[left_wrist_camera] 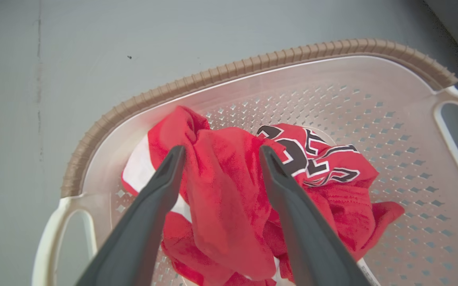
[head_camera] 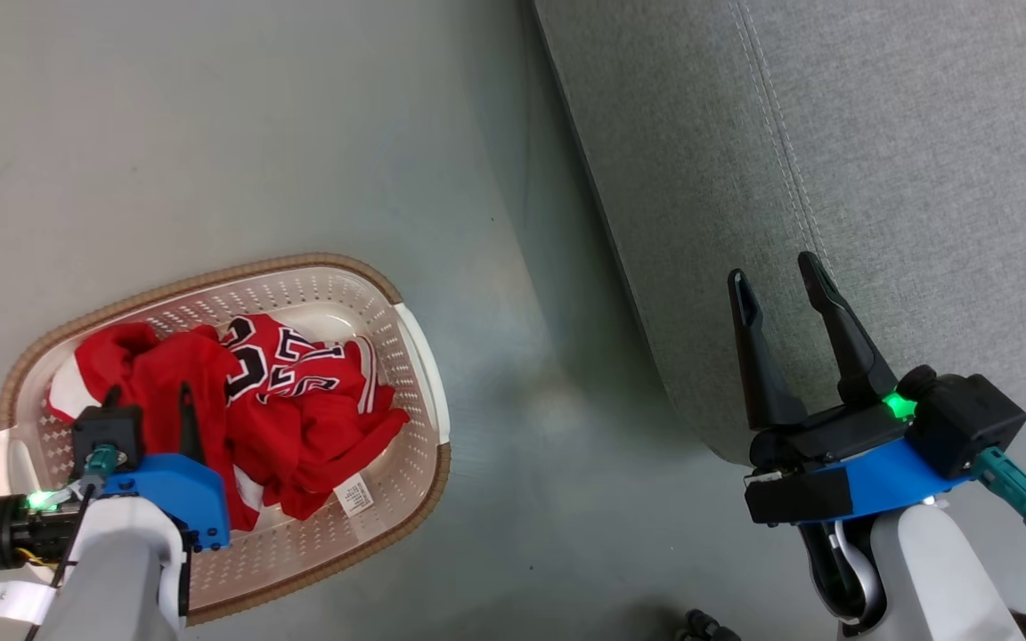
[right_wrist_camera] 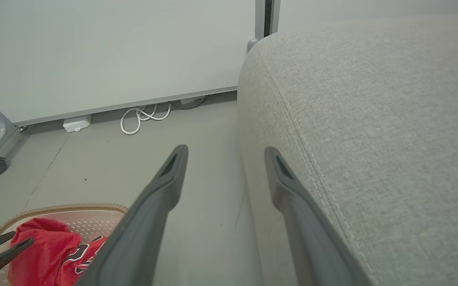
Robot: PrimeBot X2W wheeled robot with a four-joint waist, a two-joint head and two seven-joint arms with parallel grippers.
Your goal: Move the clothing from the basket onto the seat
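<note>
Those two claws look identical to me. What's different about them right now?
The left gripper hangs over the basket, its fingers straddling a fold of red clothing. The right gripper sits beside the sofa edge, with nothing between its fingers. In the head view the left gripper points steeply down, while the right gripper's fingers show at full length. Both are open and hold nothing.

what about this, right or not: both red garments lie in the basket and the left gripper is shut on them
Not shut: the left wrist view shows the left gripper open wide over the clothing. The clothing does lie in the basket.
</note>
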